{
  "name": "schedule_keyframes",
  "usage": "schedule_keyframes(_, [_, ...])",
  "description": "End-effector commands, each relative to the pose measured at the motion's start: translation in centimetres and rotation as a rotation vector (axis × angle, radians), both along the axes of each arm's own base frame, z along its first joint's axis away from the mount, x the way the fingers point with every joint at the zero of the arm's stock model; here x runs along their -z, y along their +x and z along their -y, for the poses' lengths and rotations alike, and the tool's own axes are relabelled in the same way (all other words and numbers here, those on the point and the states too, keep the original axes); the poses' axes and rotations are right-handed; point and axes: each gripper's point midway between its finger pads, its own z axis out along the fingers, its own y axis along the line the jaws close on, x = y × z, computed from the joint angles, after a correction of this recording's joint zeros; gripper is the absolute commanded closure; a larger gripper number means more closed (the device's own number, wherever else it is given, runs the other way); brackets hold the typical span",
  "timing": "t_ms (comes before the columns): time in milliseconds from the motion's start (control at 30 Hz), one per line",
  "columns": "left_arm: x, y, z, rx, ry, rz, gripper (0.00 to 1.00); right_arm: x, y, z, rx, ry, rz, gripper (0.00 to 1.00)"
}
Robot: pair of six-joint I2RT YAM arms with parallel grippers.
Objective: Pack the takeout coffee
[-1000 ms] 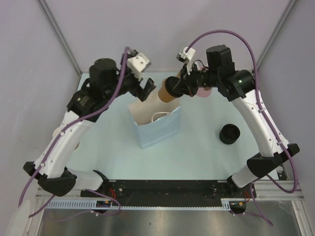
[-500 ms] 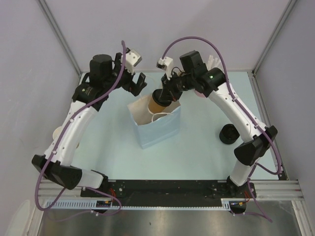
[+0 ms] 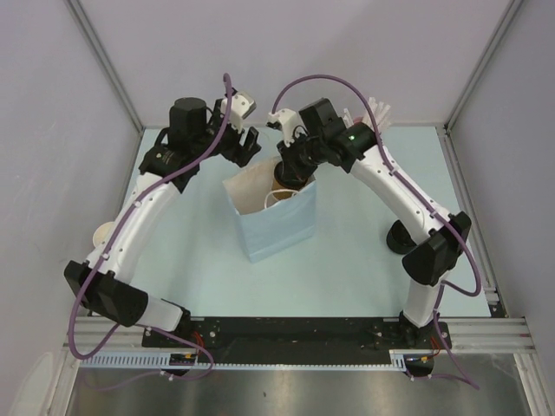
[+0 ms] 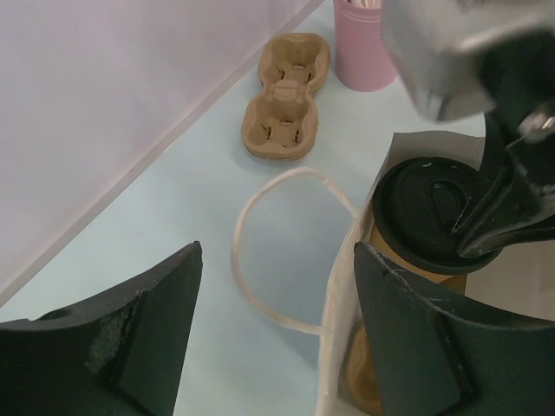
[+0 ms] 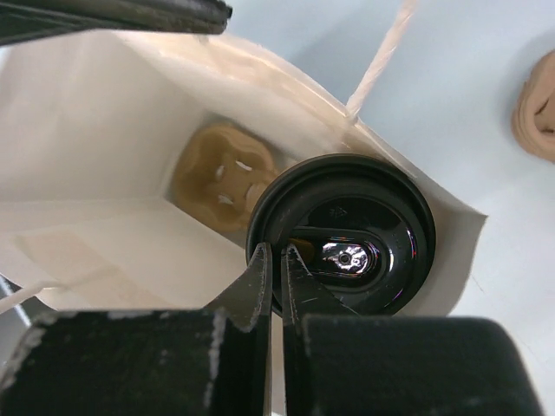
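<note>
Pale grey walls close in a light blue desk (image 3: 347,260), where a blue paper bag (image 3: 279,230) stands open. Inside its mouth the takeout coffee (image 5: 347,234) is upright, long axis vertical, black lid facing up, above a pulp cup carrier (image 5: 221,178). The right end effector (image 5: 276,260) is pinched on the lid's rim. The left end effector (image 4: 273,295) hangs wide apart, holding nothing, by the bag's handle loop (image 4: 236,251).

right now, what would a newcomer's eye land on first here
The black-lidded takeout coffee is in the mouth of the light blue paper bag at mid-table, the right gripper pinched on its lid rim. The left gripper hangs open by the bag's rope handle, and a tan cup carrier lies in the bag's bottom.
</note>
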Motion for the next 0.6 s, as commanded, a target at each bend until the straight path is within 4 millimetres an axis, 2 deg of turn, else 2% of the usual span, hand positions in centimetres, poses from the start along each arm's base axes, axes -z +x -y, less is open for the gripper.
schedule_keyframes(0, [-0.1, 1.3, -0.2, -0.045, -0.025, 0.019, 0.25, 1.1, 1.1, 0.0, 0.069, -0.082, 0.047, 1.0])
schedule_keyframes(233, [1.3, 2.2, -0.3, -0.07, -0.023, -0.003, 0.29, 3.3, 1.1, 0.2, 0.08, -0.152, 0.038, 1.0])
schedule_keyframes(567, [2.9, 2.2, 0.0, -0.062, -0.02, -0.022, 0.31, 5.4, -0.4, 0.5, 0.032, -0.199, -0.032, 1.0])
